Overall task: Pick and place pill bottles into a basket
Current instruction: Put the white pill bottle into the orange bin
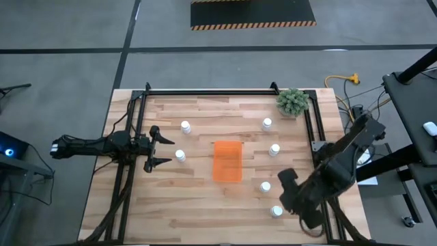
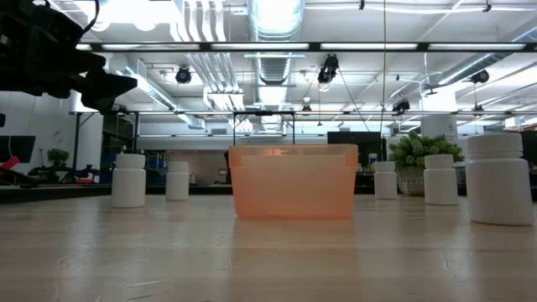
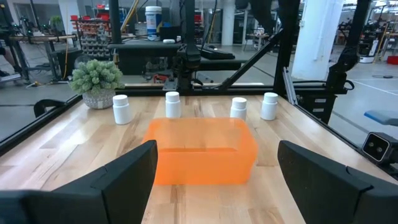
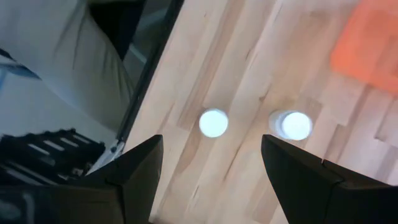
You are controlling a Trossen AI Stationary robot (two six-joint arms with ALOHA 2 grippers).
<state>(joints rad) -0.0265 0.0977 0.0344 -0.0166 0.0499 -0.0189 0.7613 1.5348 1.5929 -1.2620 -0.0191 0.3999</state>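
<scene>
Several white pill bottles stand upright on their bases around the orange basket, which rests flat on the wooden table. Two stand to its left. The others stand to its right, among them one near bottle and one nearest bottle. My right gripper hangs open above the table's near right part, pointing steeply down. Its wrist view shows two bottle caps below it, untouched. My left gripper waits level and open at the table's left, facing the basket.
A small green plant in a pot stands at the far right corner. A black metal frame runs along the far edge and down both sides of the table. The right arm's body reaches in over the right edge.
</scene>
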